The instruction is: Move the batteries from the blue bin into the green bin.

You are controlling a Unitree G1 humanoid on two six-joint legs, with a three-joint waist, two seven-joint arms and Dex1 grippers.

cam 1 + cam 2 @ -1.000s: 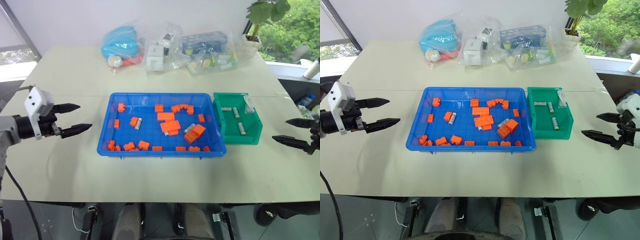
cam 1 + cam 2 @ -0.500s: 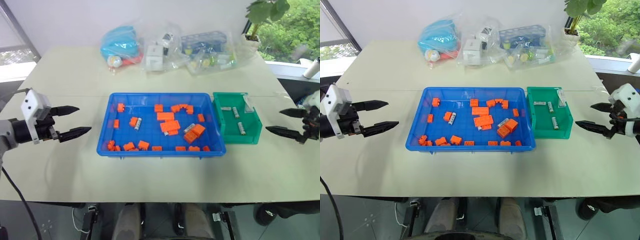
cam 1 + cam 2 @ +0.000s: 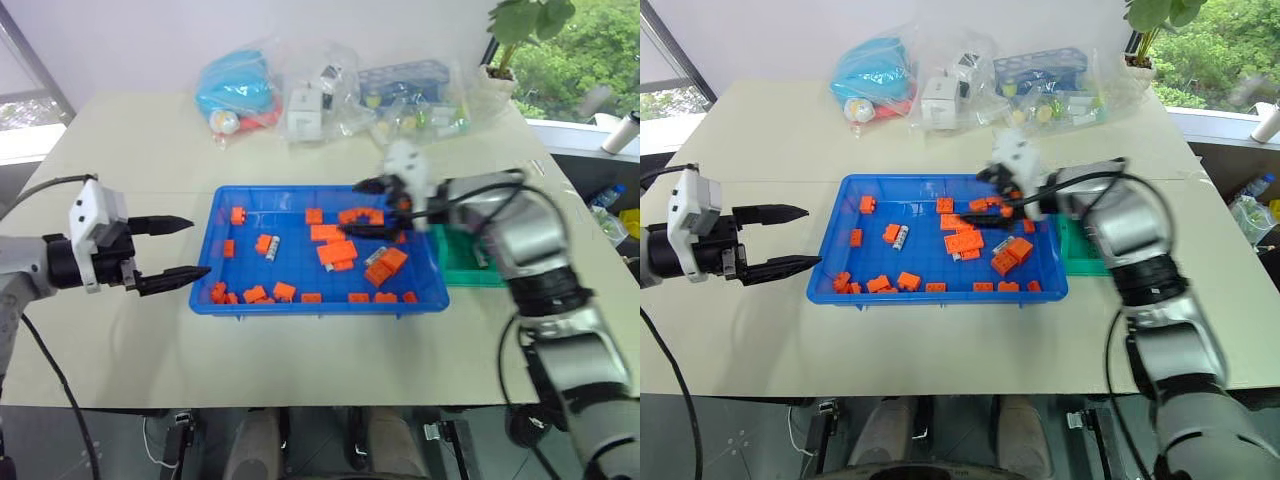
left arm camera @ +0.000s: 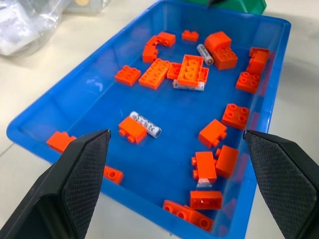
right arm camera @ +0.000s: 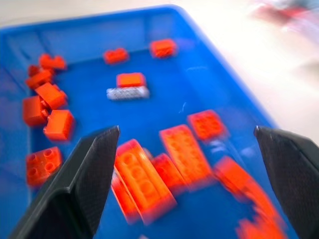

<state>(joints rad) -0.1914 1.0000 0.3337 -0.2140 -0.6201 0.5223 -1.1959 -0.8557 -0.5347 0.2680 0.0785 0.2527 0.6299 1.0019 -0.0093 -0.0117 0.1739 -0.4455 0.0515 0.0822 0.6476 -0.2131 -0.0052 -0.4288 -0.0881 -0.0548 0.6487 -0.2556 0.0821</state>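
Head views: the right claw, spread and empty, has been swung from beside the green bin over the blue bin; left wrist: the left claw is held open; batteries remain among orange blocks, so a pick is judged imminent.

blue bin: bright blue
green bin: green
blocks: orange
batteries: silver-grey
my fingers: black
bench: pale cream
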